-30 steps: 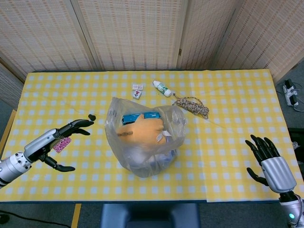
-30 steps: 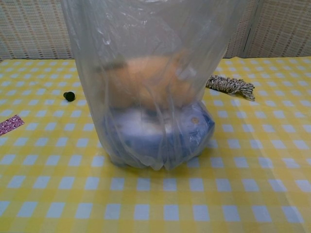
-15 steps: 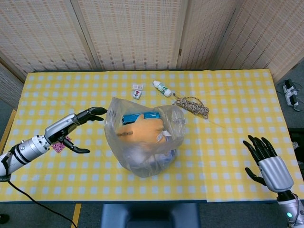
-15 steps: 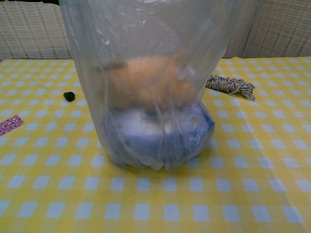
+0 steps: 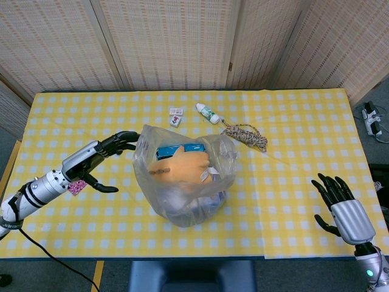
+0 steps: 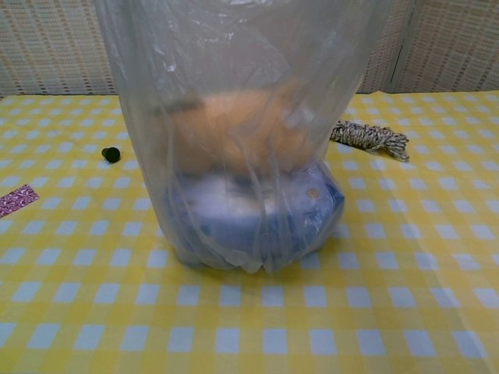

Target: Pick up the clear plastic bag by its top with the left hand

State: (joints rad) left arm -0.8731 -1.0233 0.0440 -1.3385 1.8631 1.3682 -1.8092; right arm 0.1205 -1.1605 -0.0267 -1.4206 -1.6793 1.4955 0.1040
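Note:
The clear plastic bag [image 5: 185, 176] stands upright at the middle of the table, with an orange soft thing and a blue item showing through its open top. In the chest view the bag [image 6: 242, 132] fills the centre and its top runs out of frame. My left hand [image 5: 97, 159] hovers just left of the bag, fingers spread, the fingertips [image 5: 130, 135] close to the bag's upper left rim, holding nothing. My right hand [image 5: 340, 207] hangs open at the table's near right corner, far from the bag. Neither hand shows in the chest view.
A pink wrapper [image 5: 79, 185] lies under my left hand, and a small black piece [image 6: 111, 154] sits left of the bag. Behind the bag lie two small tiles [image 5: 175, 115], a little bottle [image 5: 207, 113] and a coil of rope [image 5: 246, 136].
My left hand has moved farther out over the table and to the right, from the table's left edge toward the bag's upper left rim. The right hand has barely shifted. The bag stays put.

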